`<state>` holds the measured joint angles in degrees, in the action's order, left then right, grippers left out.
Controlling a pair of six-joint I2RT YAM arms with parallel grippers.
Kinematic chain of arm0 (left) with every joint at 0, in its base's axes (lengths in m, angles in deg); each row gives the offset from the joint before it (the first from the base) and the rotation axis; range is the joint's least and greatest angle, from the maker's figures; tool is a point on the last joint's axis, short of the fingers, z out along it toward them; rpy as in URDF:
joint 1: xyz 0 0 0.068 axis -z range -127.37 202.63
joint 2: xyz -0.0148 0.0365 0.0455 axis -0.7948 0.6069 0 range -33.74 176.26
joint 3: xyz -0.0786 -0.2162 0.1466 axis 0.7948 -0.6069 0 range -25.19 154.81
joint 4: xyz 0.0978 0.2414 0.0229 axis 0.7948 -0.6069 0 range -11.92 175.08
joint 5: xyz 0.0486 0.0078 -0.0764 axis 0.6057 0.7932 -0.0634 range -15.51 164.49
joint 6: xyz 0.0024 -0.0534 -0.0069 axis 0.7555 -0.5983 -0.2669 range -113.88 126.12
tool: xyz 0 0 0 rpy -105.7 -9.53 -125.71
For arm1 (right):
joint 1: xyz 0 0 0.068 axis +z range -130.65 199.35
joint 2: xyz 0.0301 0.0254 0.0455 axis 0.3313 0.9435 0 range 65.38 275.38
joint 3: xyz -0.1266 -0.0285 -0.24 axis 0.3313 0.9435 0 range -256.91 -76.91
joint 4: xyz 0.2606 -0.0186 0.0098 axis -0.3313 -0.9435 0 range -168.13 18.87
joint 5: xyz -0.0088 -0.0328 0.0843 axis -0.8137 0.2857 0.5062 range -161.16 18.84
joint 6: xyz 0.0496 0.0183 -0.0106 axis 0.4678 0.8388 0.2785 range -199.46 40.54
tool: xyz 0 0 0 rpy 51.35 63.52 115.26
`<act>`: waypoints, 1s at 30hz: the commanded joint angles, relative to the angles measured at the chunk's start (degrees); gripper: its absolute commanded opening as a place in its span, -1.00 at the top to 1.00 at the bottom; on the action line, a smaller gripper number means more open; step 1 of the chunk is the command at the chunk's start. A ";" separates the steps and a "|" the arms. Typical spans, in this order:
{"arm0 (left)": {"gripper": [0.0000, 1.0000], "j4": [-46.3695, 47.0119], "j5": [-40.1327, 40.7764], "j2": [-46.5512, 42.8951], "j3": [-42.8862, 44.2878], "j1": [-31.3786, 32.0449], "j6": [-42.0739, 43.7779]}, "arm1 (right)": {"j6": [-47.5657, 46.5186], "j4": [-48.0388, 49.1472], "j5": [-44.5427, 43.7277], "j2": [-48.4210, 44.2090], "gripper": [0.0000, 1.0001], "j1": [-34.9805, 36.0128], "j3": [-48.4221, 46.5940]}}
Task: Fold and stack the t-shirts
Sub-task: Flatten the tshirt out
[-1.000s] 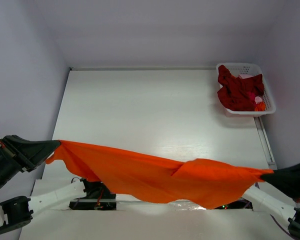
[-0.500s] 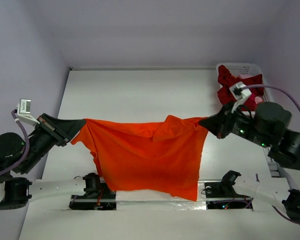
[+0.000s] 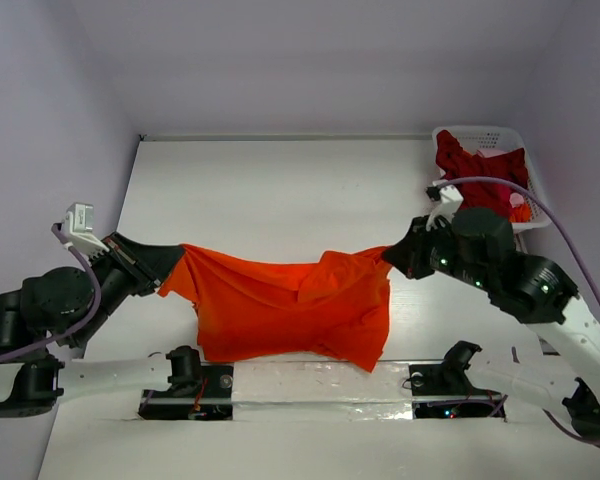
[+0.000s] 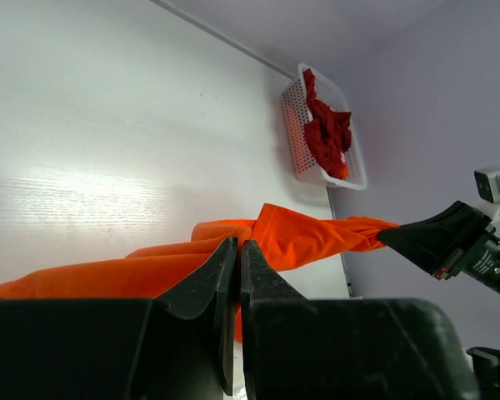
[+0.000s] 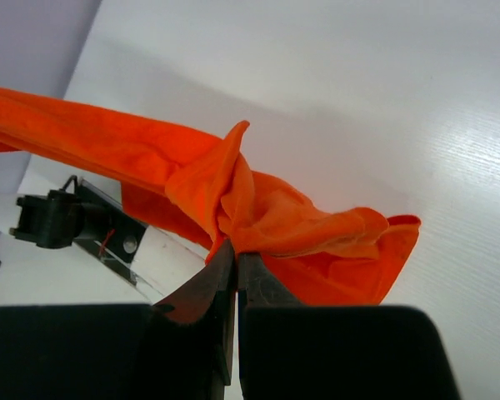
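Top view: the table (image 3: 280, 190) is a matte white board with a faint grain. The basket (image 3: 480, 130), a white plastic lattice with a rounded rim, sits at its far right corner and holds the dark crimson t-shirts (image 3: 465, 165), bunched in soft creases. The orange t-shirt (image 3: 280, 310) is well apart from the basket, nearer the arm bases and to the basket's left. It is bright, plain cotton, strung between both grippers and sagging in a wide crumpled swag with loose folds. I cannot tell whether its lower hem touches the table. The left gripper (image 3: 175, 262) points toward the basket side, with its black fingers pressed together on the shirt's left end and the arm held high. The right gripper (image 3: 390, 255) is just in front of the basket and points away from it. It pinches the shirt's right end, with the arm's elbow raised.

Left wrist view: the two dark wedge-shaped fingers meet with almost no gap on orange cloth. The shirt runs off as a taut, rolled band toward the right gripper, below the basket.

Right wrist view: the fingers are clamped on a twisted knot of orange fabric. Wrinkled folds spill to both sides of it above the white tabletop. The basket is out of sight here.
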<state>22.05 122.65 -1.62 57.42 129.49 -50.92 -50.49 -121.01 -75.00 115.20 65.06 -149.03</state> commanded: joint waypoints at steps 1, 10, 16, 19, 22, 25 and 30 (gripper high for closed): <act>1.00 3.51 5.64 -1.44 0.27 0.31 -8.81 | 0.65 1.91 -1.44 -6.47 1.00 0.08 -3.46; 1.00 13.73 -13.70 -10.49 2.47 0.31 2.98 | -4.01 -15.84 0.31 -13.08 1.00 0.08 -23.39; 1.00 7.92 -22.93 -18.04 3.61 -0.31 -1.23 | -1.38 -24.90 3.91 -20.46 1.00 0.08 -28.87; 1.00 8.18 -26.36 -22.62 3.17 -0.31 -4.92 | 1.52 -27.19 7.87 -24.50 1.00 0.08 -28.52; 1.00 9.05 -28.47 -23.86 3.17 -0.31 -8.00 | 3.37 -28.77 10.24 -26.00 1.00 0.08 -26.42; 1.00 11.86 -31.89 -21.23 4.05 -0.31 -6.95 | 2.94 -26.67 14.98 -25.92 1.00 0.08 -24.21; 1.00 14.86 -37.00 -16.83 4.67 -1.54 -2.12 | 0.91 -20.70 20.79 -25.04 1.00 0.08 -25.09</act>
<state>30.21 89.43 -21.67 60.66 128.66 -55.55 -48.19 -147.35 -59.52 89.56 65.06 -173.10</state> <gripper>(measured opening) 0.007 0.032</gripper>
